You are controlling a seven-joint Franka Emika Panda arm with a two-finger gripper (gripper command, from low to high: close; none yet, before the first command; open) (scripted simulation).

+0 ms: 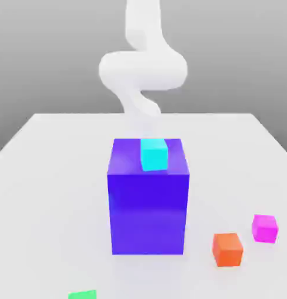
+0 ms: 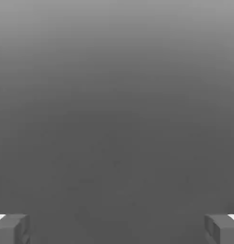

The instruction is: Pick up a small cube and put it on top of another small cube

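Your end effector (image 2: 117, 229) gapes wide, empty; in the exterior view, your magenta cube (image 1: 265, 229) sits at the orange cube's (image 1: 227, 250) two o'clock.

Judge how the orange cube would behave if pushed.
The orange cube would probably slide rather than roll, given its flat faces and square edges. It looks unlikely to tip, being about as wide as tall. Its crisp corners suggest a stiff body.

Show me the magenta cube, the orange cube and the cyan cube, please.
Magenta cube (image 1: 265, 229): exterior view, its front face.
Orange cube (image 1: 229, 256): exterior view, its front face.
Cyan cube (image 1: 155, 158): exterior view, its front face.
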